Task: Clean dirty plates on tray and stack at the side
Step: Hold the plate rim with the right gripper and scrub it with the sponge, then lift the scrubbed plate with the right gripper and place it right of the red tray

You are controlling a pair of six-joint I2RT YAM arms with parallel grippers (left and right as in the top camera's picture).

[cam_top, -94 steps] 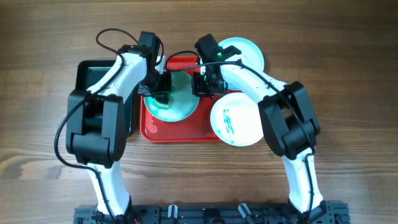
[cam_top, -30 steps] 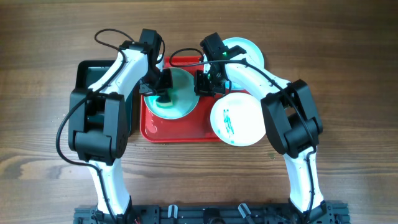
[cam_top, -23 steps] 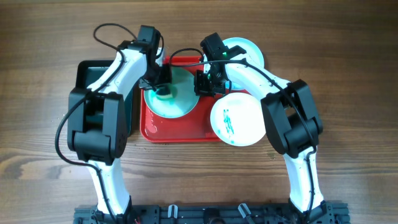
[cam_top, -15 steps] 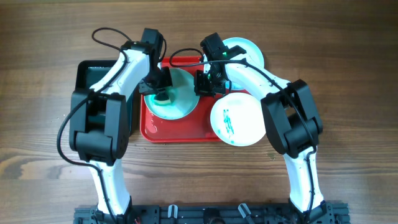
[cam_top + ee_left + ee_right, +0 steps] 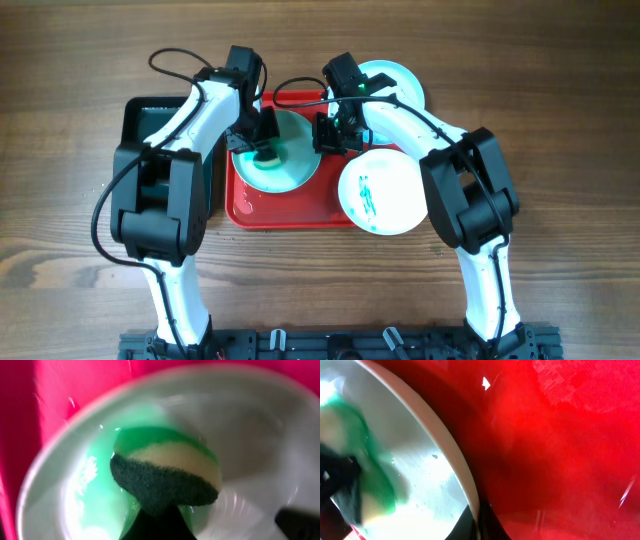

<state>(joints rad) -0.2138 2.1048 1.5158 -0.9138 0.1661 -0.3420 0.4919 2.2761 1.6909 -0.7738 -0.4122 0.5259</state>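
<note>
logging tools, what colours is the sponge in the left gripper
The sponge is pale yellow with a dark green scouring layer; left wrist view.

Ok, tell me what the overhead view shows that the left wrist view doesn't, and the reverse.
Overhead only: both arms, the left hand and right hand over the red tray, a teal-marked plate at its edge, another plate partly under the right arm, a dark green tray and the wooden table. Left wrist only: the sponge's dark scouring layer over pale foam, and green film on the smeared plate around it. Both: that sponge on that plate, with red tray beyond.
</note>
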